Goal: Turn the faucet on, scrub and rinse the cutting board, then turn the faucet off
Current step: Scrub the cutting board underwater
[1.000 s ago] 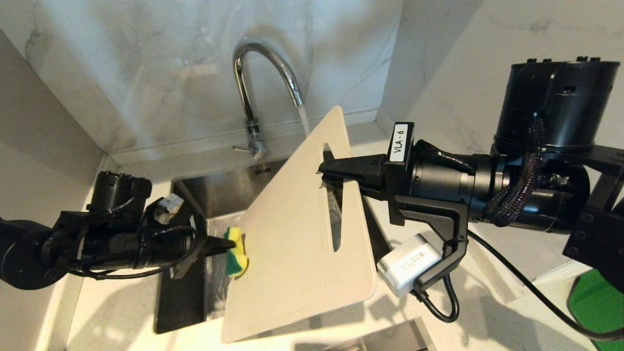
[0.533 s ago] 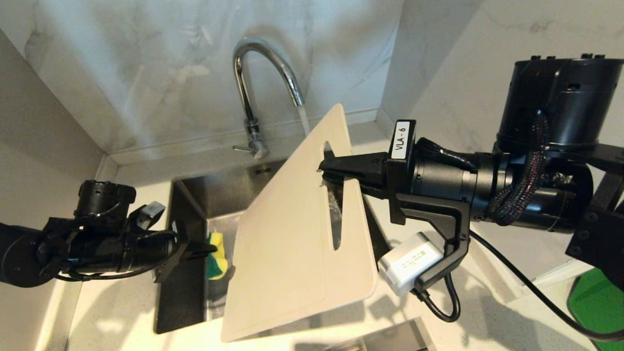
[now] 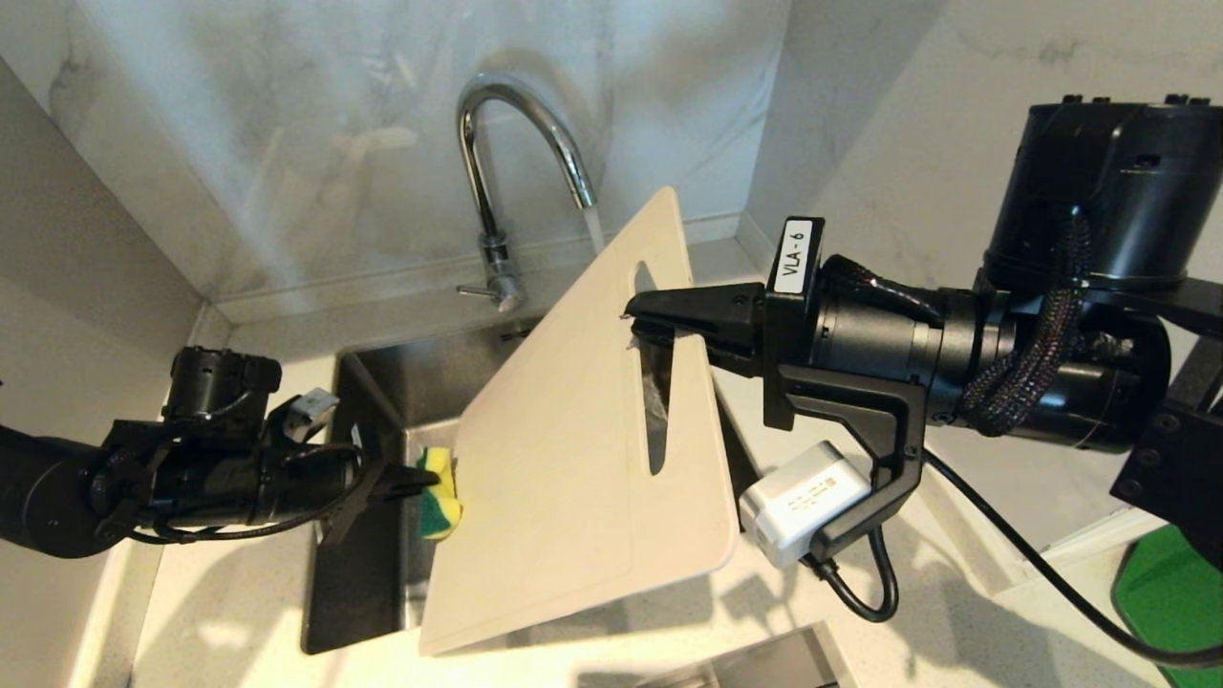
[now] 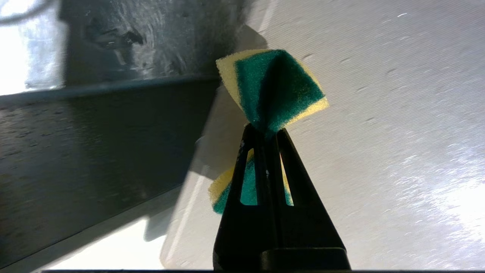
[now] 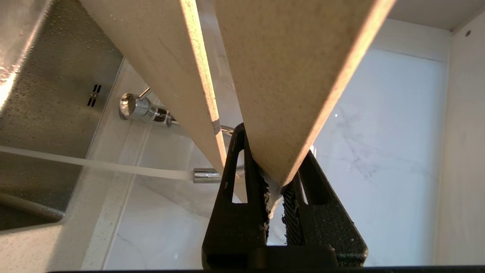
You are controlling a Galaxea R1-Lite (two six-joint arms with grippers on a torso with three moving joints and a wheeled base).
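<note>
Sponge against board, water running

Cutting board is tilted up over the sink, far corner under the faucet spout, near edge low toward the front surface. My right gripper comes in from the right with its fingers clamped narrow on the strip of board beside the handle slot; right wrist view shows the board edge wedged between them. My left gripper reaches in from the left over the sink, fingers pinched tight on the green-and-yellow sponge. Sponge sits at the board's left edge, touching or just beside it; left wrist view has it squeezed and flared out against the board face. Water stream falls from the spout toward the board's far top edge. Faucet lever sticks out left at the base. Marble wall behind.
</note>
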